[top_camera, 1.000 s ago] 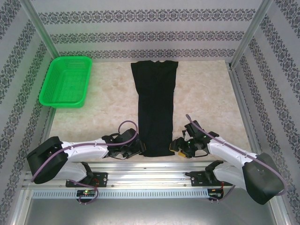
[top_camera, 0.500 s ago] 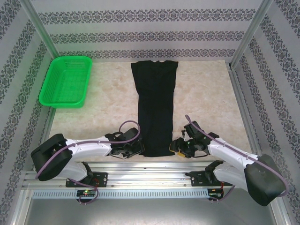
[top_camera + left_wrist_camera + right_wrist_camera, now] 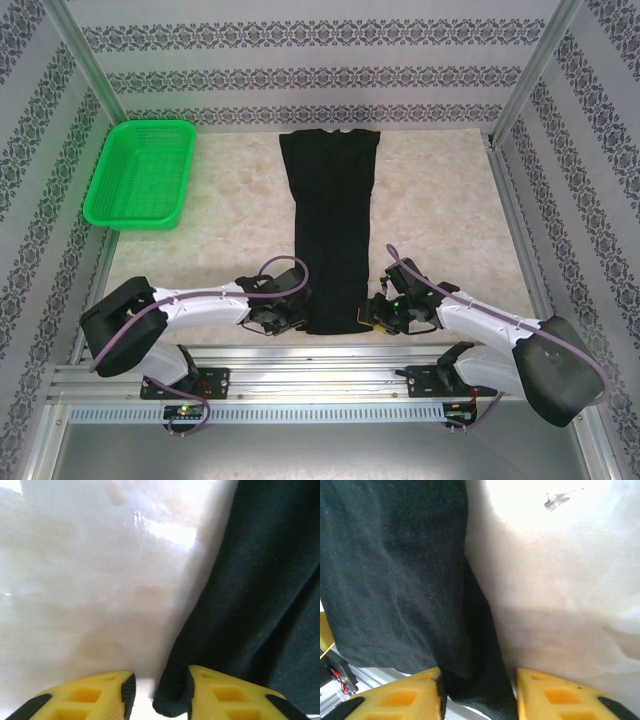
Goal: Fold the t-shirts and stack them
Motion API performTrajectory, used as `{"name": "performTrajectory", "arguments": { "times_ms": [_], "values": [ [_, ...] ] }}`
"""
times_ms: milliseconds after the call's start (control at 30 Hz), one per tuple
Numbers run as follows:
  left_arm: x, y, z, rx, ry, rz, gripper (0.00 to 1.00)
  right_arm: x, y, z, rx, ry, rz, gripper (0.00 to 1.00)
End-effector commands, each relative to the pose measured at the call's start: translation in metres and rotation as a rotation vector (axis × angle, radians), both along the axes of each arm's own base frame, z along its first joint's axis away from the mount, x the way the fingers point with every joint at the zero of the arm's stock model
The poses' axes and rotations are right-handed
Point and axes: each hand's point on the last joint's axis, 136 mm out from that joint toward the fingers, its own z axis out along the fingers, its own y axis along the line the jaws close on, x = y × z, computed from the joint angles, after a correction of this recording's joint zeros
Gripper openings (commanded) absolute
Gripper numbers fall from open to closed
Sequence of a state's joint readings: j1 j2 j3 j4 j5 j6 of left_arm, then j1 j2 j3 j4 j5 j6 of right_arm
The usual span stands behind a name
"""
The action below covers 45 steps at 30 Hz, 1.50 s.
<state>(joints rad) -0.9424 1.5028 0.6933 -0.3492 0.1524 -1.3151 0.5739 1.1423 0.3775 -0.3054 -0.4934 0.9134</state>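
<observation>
One black t-shirt [image 3: 330,220] lies folded into a long narrow strip down the middle of the table, collar at the far end. My left gripper [image 3: 297,318] is at its near left corner. In the left wrist view the t-shirt [image 3: 260,605] has its corner between the yellow fingers [image 3: 100,700], against the right one with a gap on the left; this gripper [image 3: 157,695] is open. My right gripper [image 3: 372,315] is at the near right corner. In the right wrist view a fold of the t-shirt [image 3: 395,570] nearly fills the gap of that gripper [image 3: 479,695], whose jaws stand apart.
A green mesh basket [image 3: 140,172] stands at the far left of the pale marble table [image 3: 230,230]. Metal rails [image 3: 320,365] run along the near edge close to both grippers. Patterned walls and posts enclose the sides and back.
Both grippers are still at the shirt's near corners, and their jaws have narrowed around the cloth. The shirt has not visibly moved.
</observation>
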Motion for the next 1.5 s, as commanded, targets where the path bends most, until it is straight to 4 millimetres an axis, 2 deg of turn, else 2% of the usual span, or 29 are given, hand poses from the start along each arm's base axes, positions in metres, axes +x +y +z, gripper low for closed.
{"name": "performTrajectory", "arguments": {
  "times_ms": [0, 167, 267, 367, 500, 767, 1000, 1167, 1467],
  "values": [
    [0.052, -0.087, 0.02, -0.329, -0.198, -0.011, 0.32, 0.009, 0.007, 0.004, 0.009, -0.032, 0.009, 0.34],
    [0.059, -0.103, 0.03, -0.358, -0.201, -0.031, 0.28, 0.012, 0.009, 0.005, 0.014, -0.027, 0.005, 0.24],
    [0.063, -0.11, 0.032, -0.362, -0.194, -0.039, 0.25, 0.016, 0.011, 0.009, 0.018, -0.032, 0.004, 0.21],
    [0.066, -0.111, 0.032, -0.362, -0.188, -0.039, 0.19, 0.02, 0.012, 0.015, 0.013, -0.037, 0.01, 0.19],
    [0.068, -0.105, 0.033, -0.343, -0.185, -0.039, 0.1, 0.02, 0.008, 0.012, 0.001, -0.014, -0.002, 0.11],
    [0.063, -0.065, 0.038, -0.254, -0.215, 0.002, 0.01, 0.02, -0.015, 0.018, -0.007, -0.004, -0.053, 0.08],
    [0.048, -0.035, 0.036, -0.201, -0.211, 0.021, 0.0, 0.013, -0.026, 0.015, -0.018, 0.015, -0.079, 0.07],
    [0.031, -0.002, 0.04, -0.156, -0.214, 0.048, 0.0, 0.008, -0.033, 0.016, -0.031, 0.022, -0.095, 0.05],
    [0.009, 0.022, 0.032, -0.153, -0.193, 0.074, 0.0, -0.007, -0.041, 0.006, -0.061, 0.07, -0.109, 0.01]
  ]
}}
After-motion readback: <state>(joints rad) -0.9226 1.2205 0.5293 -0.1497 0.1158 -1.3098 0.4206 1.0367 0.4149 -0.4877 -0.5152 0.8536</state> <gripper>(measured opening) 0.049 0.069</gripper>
